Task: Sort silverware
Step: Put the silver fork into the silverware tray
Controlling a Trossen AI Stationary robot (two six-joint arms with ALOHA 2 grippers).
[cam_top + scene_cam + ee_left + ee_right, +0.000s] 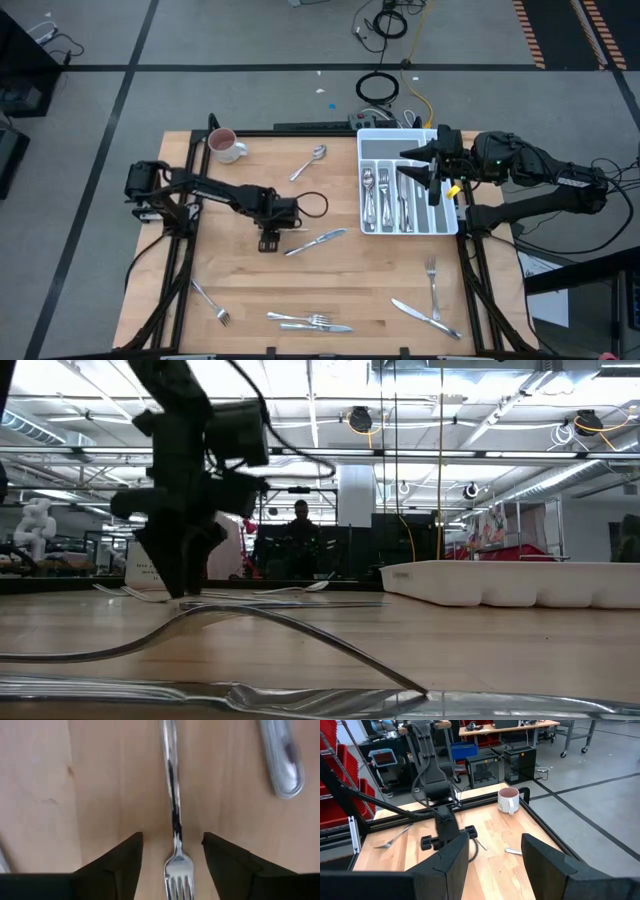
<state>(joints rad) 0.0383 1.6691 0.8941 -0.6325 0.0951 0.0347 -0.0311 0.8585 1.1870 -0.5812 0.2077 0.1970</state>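
Note:
A silver fork [172,795] lies flat on the wooden table. My left gripper [172,837] points down over it, open, one finger on either side of the fork's neck just above the tines, touching nothing. A knife's handle [282,760] lies next to it. In the high view this gripper [270,243] is at the table's middle, beside that fork and knife pair [315,241]. My right gripper [432,178] hovers open above the white tray [447,215], which holds several pieces of silverware [385,195].
A white mug [224,145] stands at the far left, a spoon [310,163] right of it. More silverware lies along the near edge: a fork [212,303], a fork and knife [310,321], another fork [432,280] and knife [425,317]. A person [301,535] stands in the room behind.

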